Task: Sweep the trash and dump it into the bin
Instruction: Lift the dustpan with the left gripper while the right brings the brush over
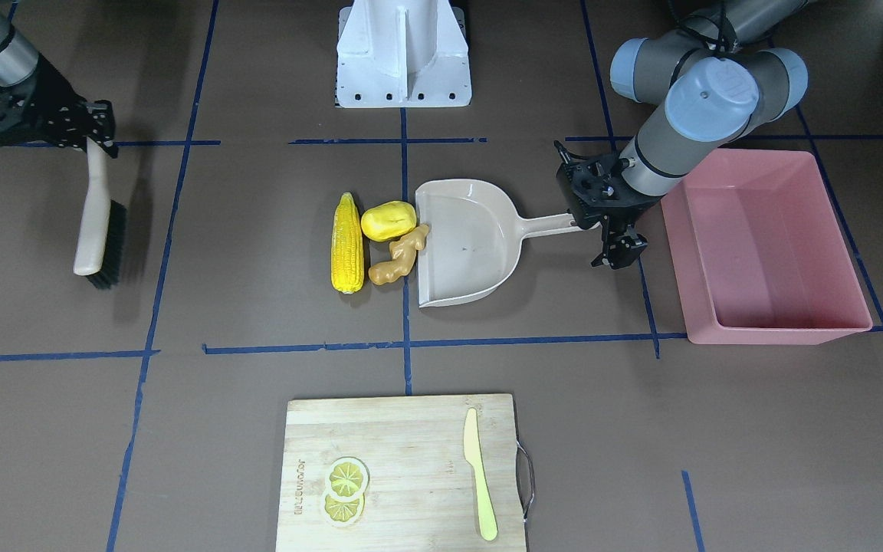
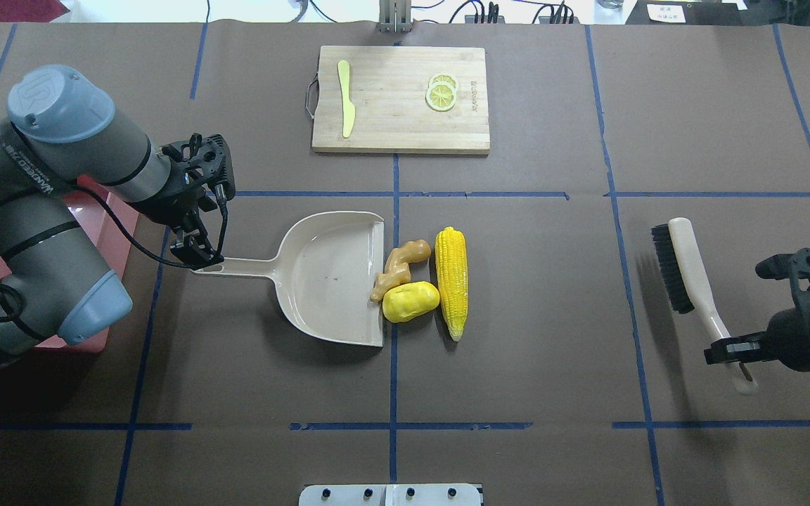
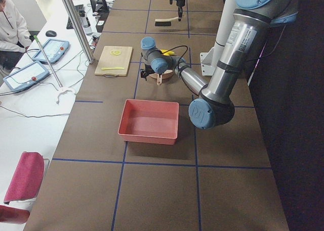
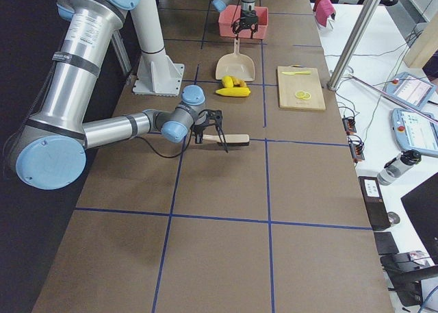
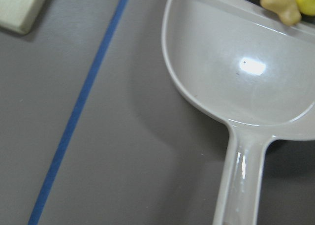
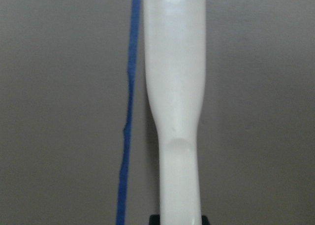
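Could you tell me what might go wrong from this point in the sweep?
The corn cob lies parallel to the dustpan lip, so the brush in the right hand may skew it past the mouth. The left hand sits at the handle's end; a push could slide the dustpan.

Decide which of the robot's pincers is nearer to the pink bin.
Left. The left pincer is at the dustpan handle, just beside the bin; the right pincer holds the brush far off on the opposite side.
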Robot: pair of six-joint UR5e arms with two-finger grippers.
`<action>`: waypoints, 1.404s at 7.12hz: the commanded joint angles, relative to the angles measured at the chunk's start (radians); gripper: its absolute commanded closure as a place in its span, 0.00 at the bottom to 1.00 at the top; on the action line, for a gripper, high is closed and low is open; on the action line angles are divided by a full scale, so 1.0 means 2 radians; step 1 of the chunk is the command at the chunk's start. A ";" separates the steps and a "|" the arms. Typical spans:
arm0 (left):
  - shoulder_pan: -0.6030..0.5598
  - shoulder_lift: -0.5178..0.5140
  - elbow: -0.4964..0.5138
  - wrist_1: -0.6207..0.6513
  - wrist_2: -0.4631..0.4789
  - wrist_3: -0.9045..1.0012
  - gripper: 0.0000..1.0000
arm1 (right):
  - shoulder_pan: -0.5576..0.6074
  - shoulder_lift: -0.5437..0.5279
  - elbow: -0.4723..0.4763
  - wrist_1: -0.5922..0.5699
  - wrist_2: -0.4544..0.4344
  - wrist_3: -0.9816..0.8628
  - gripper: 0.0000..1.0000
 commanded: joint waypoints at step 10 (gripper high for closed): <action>0.076 -0.037 0.005 0.089 0.123 0.057 0.74 | -0.047 0.215 -0.003 -0.210 -0.007 0.028 1.00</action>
